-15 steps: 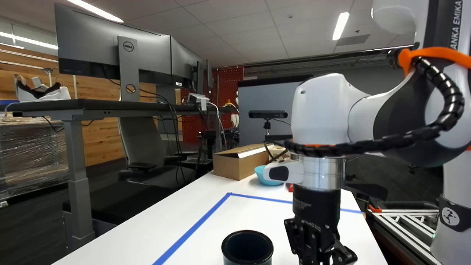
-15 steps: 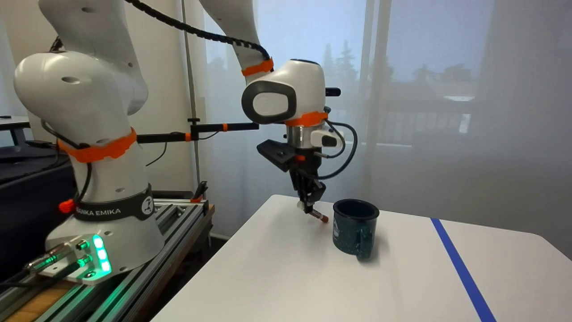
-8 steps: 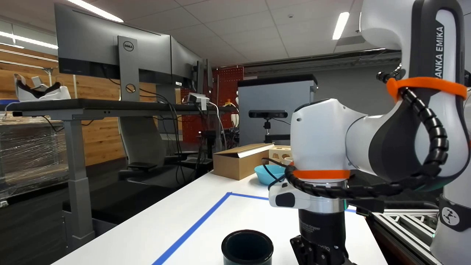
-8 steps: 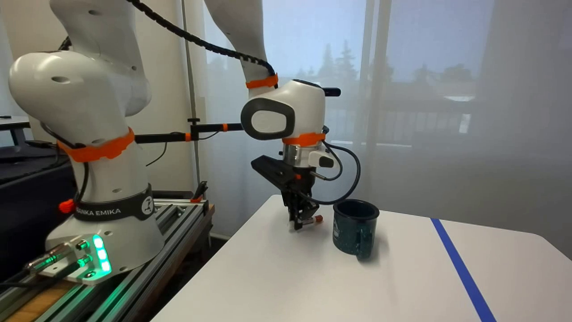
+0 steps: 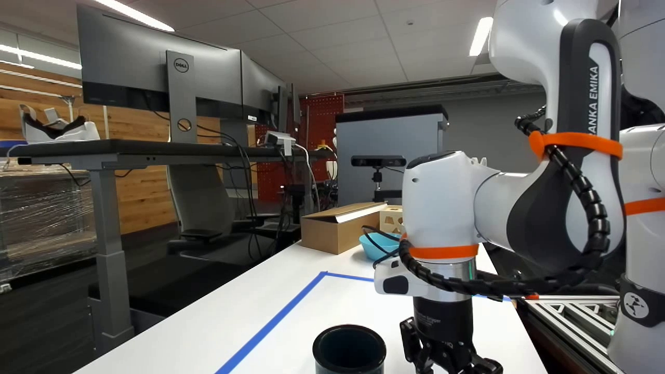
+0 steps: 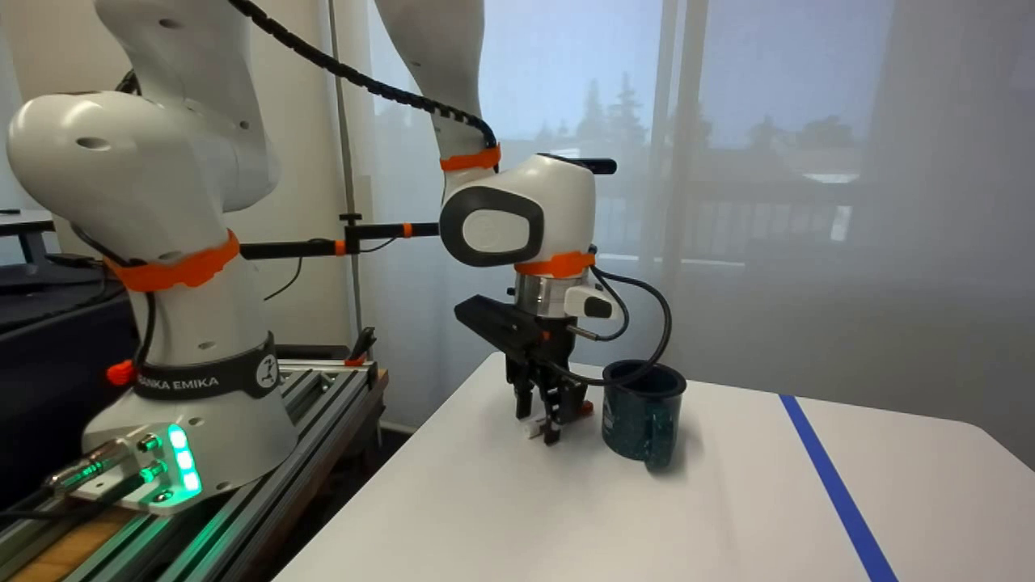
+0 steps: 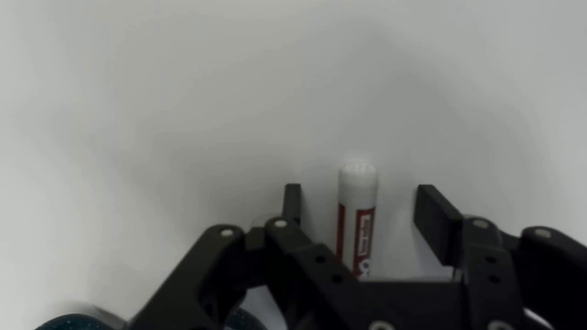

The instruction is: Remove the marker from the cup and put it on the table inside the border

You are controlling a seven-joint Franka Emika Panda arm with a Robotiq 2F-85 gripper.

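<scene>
White with dark red stripes, the marker [image 7: 357, 188] lies on the table [image 6: 485, 501] between the parted fingers of your gripper [image 7: 361, 211], a gap showing on either side of it in the wrist view. Just beside it stands the dark green cup [image 6: 631, 424], upright (its handle on the near side in an exterior view). Blue tape [image 6: 838, 485] crosses the table on the cup's other side.
</scene>
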